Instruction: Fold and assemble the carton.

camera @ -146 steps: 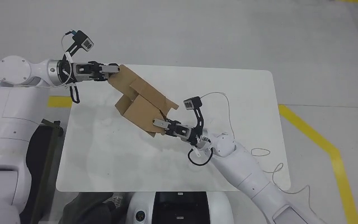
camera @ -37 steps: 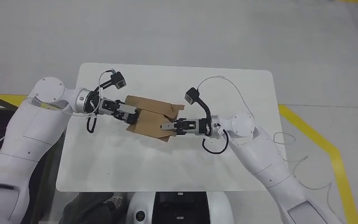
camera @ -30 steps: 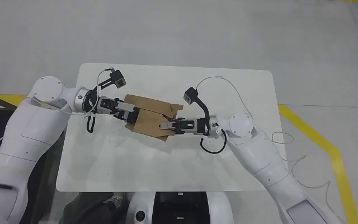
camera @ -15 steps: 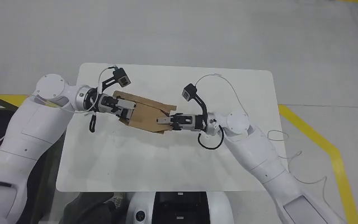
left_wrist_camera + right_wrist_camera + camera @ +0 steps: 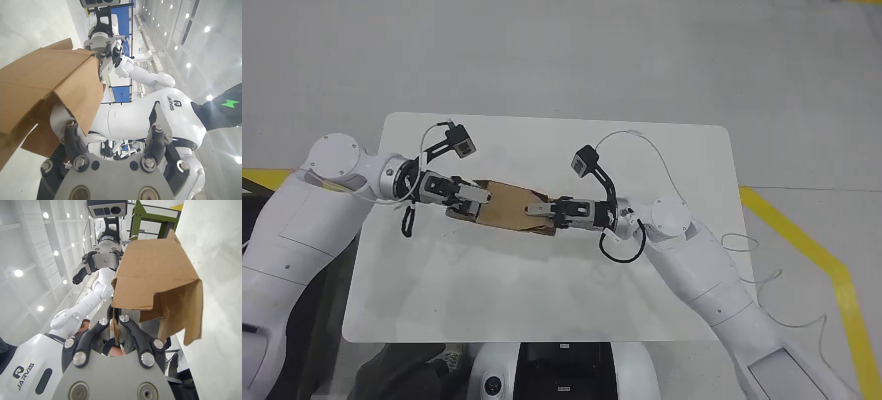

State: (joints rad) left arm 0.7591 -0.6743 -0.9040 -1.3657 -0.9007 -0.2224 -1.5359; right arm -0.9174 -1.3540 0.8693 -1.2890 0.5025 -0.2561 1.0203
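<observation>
A brown cardboard carton [image 5: 508, 205] hangs above the middle of the white table [image 5: 542, 290], held between both arms and seen nearly edge-on from above. My right gripper [image 5: 534, 211] is shut on a flap edge at the carton's right end; the pinch is close up in the right wrist view [image 5: 115, 325]. At the carton's left end my left gripper [image 5: 474, 197] stands open. In the left wrist view [image 5: 107, 117], one of its fingers [image 5: 60, 117] is tucked behind a carton [image 5: 37, 75] wall and the other finger [image 5: 157, 121] stands free. The carton's [image 5: 151, 275] end flaps hang loose.
A thin white cable [image 5: 662, 170] loops from the right arm over the table's far right part. There is free room on the table in front of the carton and behind it. Yellow floor tape [image 5: 802, 240] runs past the table's right side.
Both grippers have carried the carton slightly toward the robot and turned it, so it looks narrower from above. Earlier it hung diagonally toward the table's far left.
</observation>
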